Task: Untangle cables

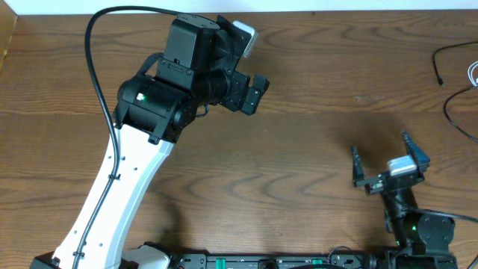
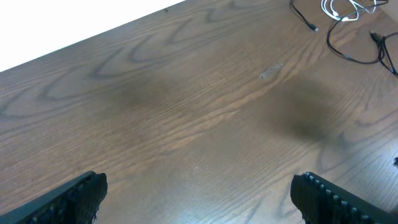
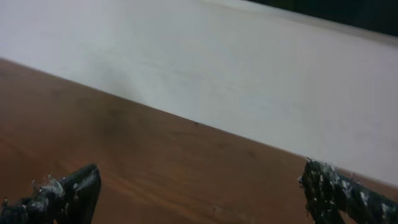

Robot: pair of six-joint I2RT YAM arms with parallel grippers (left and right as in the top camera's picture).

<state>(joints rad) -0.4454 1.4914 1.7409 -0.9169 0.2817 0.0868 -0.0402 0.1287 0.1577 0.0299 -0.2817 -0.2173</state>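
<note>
The cables lie at the table's far right edge: thin black loops [image 1: 453,69] and a bit of white cord [image 1: 473,73]. The left wrist view shows them at its top right, a black cord [image 2: 348,55] with a small plug end and a white cord [image 2: 344,10] bunched beside it. My left gripper [image 1: 254,93] hovers over the table's back middle, far left of the cables, open and empty [image 2: 199,205]. At the front right, my right gripper [image 1: 381,155] is open too, holding nothing [image 3: 202,199], short of the cables.
The wooden table [image 1: 314,149] spans the scene. The left arm's thick black cord [image 1: 93,67] arcs over the back left. A white wall [image 3: 249,68] rises beyond the table's far edge in the right wrist view.
</note>
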